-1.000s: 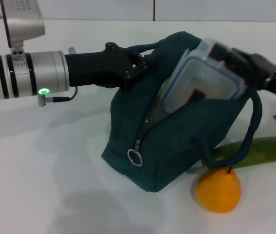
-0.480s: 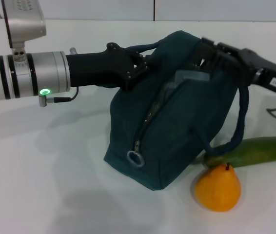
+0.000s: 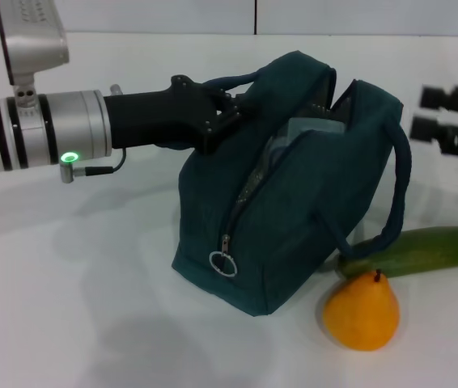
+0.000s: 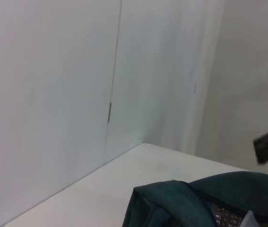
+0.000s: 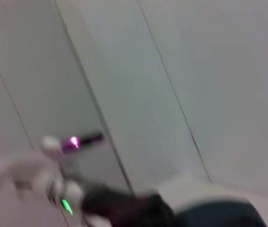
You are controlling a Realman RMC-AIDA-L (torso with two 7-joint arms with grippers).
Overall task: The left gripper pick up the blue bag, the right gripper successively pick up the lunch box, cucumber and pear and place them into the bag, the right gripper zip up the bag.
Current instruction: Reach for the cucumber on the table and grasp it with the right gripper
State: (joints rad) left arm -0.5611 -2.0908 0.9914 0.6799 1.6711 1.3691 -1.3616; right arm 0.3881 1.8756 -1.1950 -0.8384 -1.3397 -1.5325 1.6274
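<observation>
The blue bag stands on the white table with its zipper open, and its ring pull hangs at the near end. My left gripper is shut on the bag's far top edge by a handle and holds it up. The lunch box sits inside the bag, with only a pale edge showing in the opening. My right gripper hovers to the right of the bag, open and empty. The cucumber lies behind the pear at the bag's right foot. The bag's top also shows in the left wrist view.
The near handle loop droops over the bag's right side toward the cucumber. White walls stand behind the table. The left arm shows blurred in the right wrist view.
My right gripper let the lunch box go into the bag and pulled back to the right. The box sank from sticking out of the opening to lying inside. The left arm held still.
</observation>
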